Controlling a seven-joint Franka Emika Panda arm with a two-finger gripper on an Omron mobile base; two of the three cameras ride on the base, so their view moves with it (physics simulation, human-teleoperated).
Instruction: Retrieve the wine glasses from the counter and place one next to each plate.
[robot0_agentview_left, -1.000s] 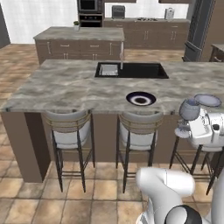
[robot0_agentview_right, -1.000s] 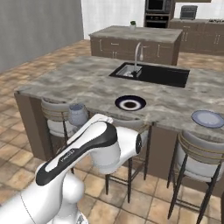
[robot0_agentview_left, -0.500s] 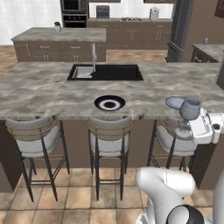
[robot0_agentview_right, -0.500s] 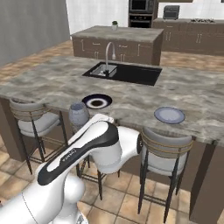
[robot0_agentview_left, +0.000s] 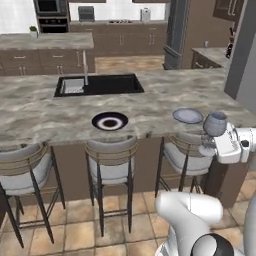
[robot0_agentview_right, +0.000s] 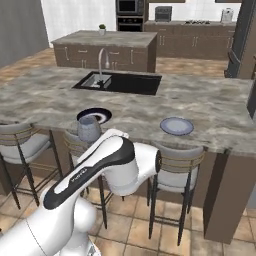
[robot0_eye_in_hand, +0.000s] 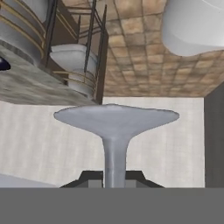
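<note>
My gripper (robot0_eye_in_hand: 114, 180) is shut on the stem of a clear grey-blue wine glass (robot0_eye_in_hand: 116, 118), whose round foot spreads out in front of the hand. In the left base view the held glass (robot0_agentview_left: 215, 124) hangs at the island's front right corner, just right of the pale blue-grey plate (robot0_agentview_left: 187, 115). The navy-rimmed plate (robot0_agentview_left: 109, 121) lies near the island's front edge, further left. In the right base view the glass bowl (robot0_agentview_right: 89, 129) shows above my arm, in front of the navy-rimmed plate (robot0_agentview_right: 95, 115), with the pale plate (robot0_agentview_right: 176, 125) to its right. The counter (robot0_agentview_left: 120, 22) runs along the tiled back wall.
The stone-topped island (robot0_agentview_left: 45, 107) holds a black sink (robot0_agentview_left: 100, 84) with a faucet. Three stools (robot0_agentview_left: 112, 160) stand under its front edge. A second stone-topped block with drawers (robot0_agentview_left: 45, 42) stands behind. A dark pillar (robot0_agentview_left: 242, 55) rises at the right.
The whole picture has slid left, so the base has driven right along the island. The pale plate has slid left with it. The glass stays in my gripper.
</note>
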